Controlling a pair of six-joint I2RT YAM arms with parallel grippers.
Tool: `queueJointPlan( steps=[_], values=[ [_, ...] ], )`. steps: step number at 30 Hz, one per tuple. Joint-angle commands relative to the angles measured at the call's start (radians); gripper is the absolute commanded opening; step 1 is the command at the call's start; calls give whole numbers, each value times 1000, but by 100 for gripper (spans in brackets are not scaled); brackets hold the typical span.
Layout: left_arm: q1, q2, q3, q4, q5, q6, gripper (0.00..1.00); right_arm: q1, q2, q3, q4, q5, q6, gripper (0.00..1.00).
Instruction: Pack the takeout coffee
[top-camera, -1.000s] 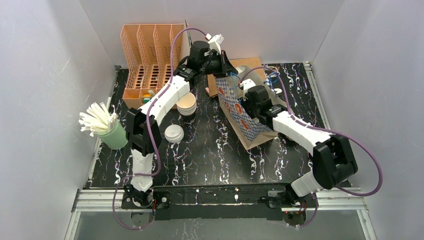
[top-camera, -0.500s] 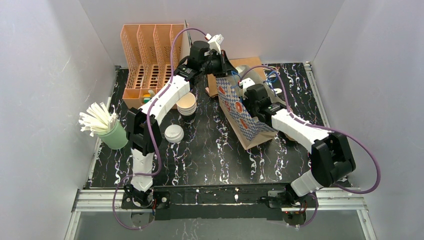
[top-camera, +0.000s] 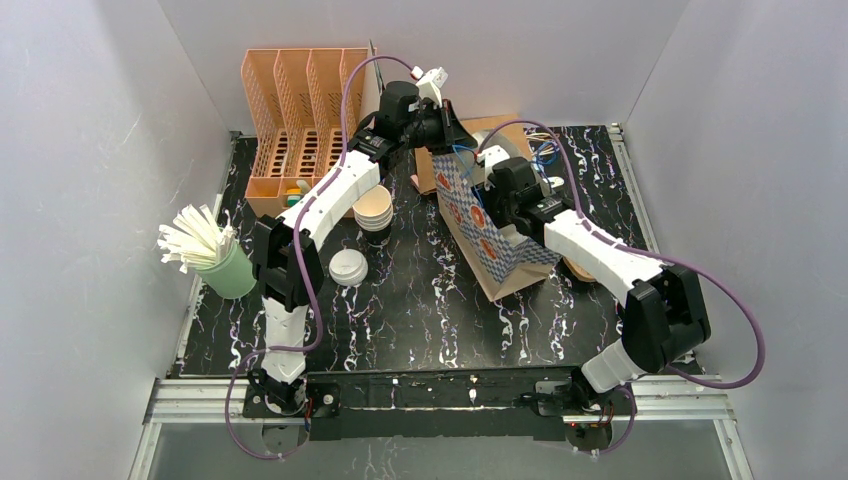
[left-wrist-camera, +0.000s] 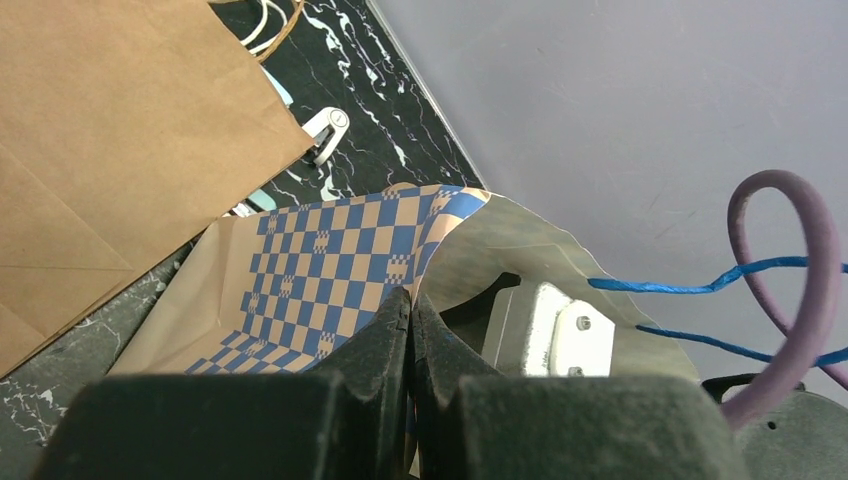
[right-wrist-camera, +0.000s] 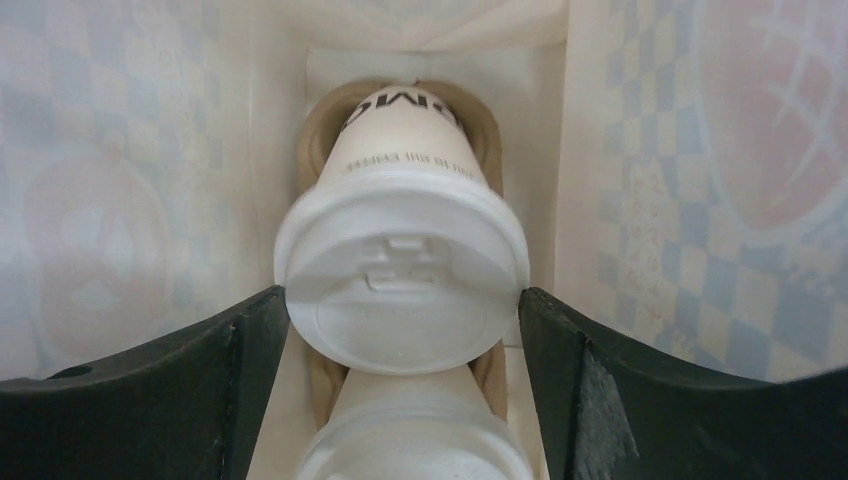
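My left gripper (left-wrist-camera: 410, 312) pinches the rim of the blue-checked paper bag (left-wrist-camera: 330, 270); I can't tell whether my right gripper (right-wrist-camera: 402, 300) grips the white lidded paper cup (right-wrist-camera: 400, 160); light, crushable, best held under its lid

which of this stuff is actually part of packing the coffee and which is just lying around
In the job: lidded cups, pulp tray under them, checkered bag, left pincer pinching the bag's rim, right pincer at one cup, though I can't tell whether it grips it.

Lying about: orange rack, green cup of straws, stack of lidless cups, loose lid, flat brown bag.
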Motion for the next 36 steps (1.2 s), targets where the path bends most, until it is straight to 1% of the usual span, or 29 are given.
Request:
queueJointPlan(
  steps=[1, 3, 8, 12, 16, 17, 19, 23, 25, 27, 29, 33, 36],
  values=[
    [-2, -50, 17, 26, 38, -8, 0, -2, -50, 79, 4, 41, -15, 94],
    [-2, -55, 10, 26, 40, -6, 0, -3, -64, 98, 1, 42, -16, 98],
    [-3, -58, 11, 31, 46, -3, 0, -3, -114, 129, -35, 11, -11, 98],
    [-3, -57, 19, 45, 56, -9, 0, -3, -176, 98, -40, -19, -10, 98],
    [-4, -58, 22, 69, 78, -12, 0, -3, -227, 59, -47, -2, 7, 98],
    [-5, -60, 25, 73, 82, -12, 0, -3, -241, 49, -49, 2, 14, 96],
    [-7, -59, 33, 75, 93, -14, 0, -3, -271, 30, -51, 1, 29, 89],
    [-11, -62, 30, 75, 105, -18, 0, -6, -285, 18, -94, -16, 43, 64],
    [-14, -64, 23, 75, 113, -21, 0, -5, -279, 19, -123, -21, 44, 50],
    [-20, -69, 15, 75, 122, -21, 0, -8, -273, 19, -133, -22, 47, 42],
    [-26, -79, 1, 75, 134, -22, 0, -15, -265, 26, -141, -32, 55, 40],
    [-37, -101, 0, 68, 129, -27, 0, -20, -263, 38, -185, -55, 96, 41],
    [-38, -109, 26, 54, 114, -45, 0, -19, -303, 3, -186, -71, 120, 42]
  ],
)
